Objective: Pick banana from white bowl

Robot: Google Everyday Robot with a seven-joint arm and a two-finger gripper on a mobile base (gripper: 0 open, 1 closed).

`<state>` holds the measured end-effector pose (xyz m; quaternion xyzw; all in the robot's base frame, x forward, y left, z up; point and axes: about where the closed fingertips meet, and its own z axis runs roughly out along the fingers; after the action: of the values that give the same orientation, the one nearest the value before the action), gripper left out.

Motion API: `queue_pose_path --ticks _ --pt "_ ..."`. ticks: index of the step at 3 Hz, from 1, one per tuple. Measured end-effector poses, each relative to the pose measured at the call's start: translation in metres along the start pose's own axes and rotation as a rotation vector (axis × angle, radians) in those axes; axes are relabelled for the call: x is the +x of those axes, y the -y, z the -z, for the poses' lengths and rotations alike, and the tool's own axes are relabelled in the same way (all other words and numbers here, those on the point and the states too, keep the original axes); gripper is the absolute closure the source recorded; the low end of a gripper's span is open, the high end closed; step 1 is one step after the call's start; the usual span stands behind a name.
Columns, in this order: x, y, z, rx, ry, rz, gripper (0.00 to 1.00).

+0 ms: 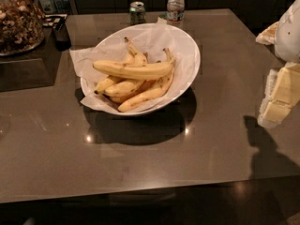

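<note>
Banana, long, nearly straight, yellow, lies topmost in large white paper-lined bowl, frame centre; pale gripper at right edge (open, empty). Best grasped from above, mid-length.

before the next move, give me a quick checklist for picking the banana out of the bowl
1. Banana in view, lying on top of the pile: ok.
2. Nothing covering the banana: ok.
3. Banana free of its neighbours: not ok; it rests on the other bananas, which may shift.
4. Bowl steady on the table: cannot tell; its rim is tilted.
5. Hand over the banana: not ok; it is at the right edge, apart from the bowl.
6. Can and bottle out of the likely path: ok; both stand behind the bowl.
</note>
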<state>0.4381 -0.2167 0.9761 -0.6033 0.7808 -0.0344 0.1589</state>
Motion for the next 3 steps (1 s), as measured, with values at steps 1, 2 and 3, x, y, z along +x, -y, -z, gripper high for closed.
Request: queue_pose_path --ticks 1,2,3 --pt "0.0 0.0 0.0 0.0 0.0 0.0 0.0" --pt "-0.008 0.003 0.002 0.011 0.04 0.016 0.0" --pt "-0.038 0.016 0.001 0.012 0.162 0.071 0.0"
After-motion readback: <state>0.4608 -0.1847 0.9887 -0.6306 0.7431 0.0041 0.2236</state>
